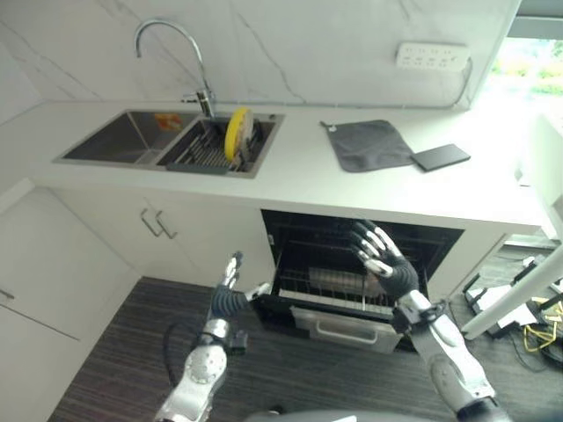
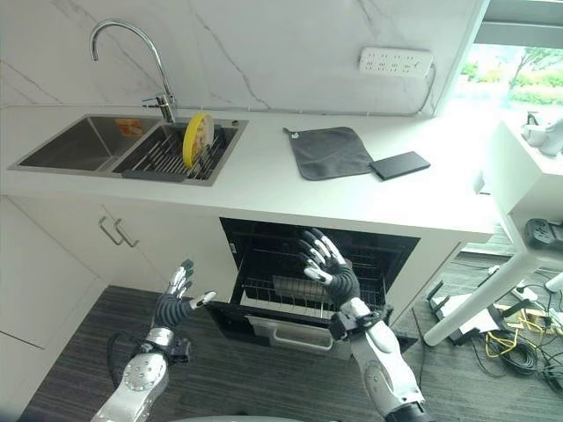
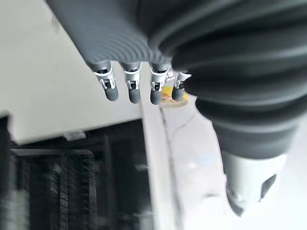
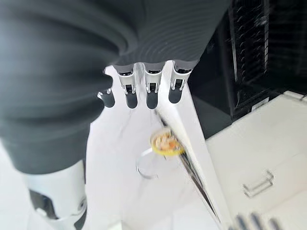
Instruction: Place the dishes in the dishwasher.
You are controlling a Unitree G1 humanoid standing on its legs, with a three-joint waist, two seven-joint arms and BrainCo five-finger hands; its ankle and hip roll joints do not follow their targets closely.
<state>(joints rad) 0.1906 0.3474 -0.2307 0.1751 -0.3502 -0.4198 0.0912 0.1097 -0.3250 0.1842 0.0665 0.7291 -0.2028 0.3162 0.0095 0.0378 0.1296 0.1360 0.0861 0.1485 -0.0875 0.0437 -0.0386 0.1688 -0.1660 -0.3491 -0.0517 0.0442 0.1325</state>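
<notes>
Both hands are up and empty in front of the open dishwasher [image 1: 352, 272]. Its dark cavity sits under the white countertop [image 1: 299, 167] edge, with the wire rack [image 1: 330, 290] slid partway out over the lowered door. A pale, ribbed stack of dishes [image 1: 339, 281] rests in that rack, behind the right hand.

The right hand [image 1: 380, 257] hovers at about 4 o'clock from the scene's centre, fingers spread wide and straight, gripping nothing. There is free air between it and the rack below. The left hand [image 1: 230, 294] hangs at roughly 7 o'clock, just off the rack's left corner, fingers straight and loosely together, thumb out toward the door edge, also holding nothing. In its own wrist view its fingertips [image 3: 133, 95] line up straight in a row.

Up at 11 o'clock, the steel double sink [image 1: 114, 136] is sunk into the counter, with a curved chrome faucet [image 1: 176, 53] arching above. A round yellow plate [image 1: 236, 134] stands upright on edge in the slatted drainer rack [image 1: 207, 151] of the right basin, well apart from both hands.

At 1 o'clock, a soft grey cloth [image 1: 369, 143] lies flat on the counter with a thin dark rectangular slab [image 1: 440, 156] just beside its right corner. A white power strip [image 1: 431, 56] is on the marbled wall [image 1: 308, 44]. The floor [image 1: 132, 352] is dark and streaked, open to the left hand's left beside the smooth white cabinet doors [image 1: 88, 264].
</notes>
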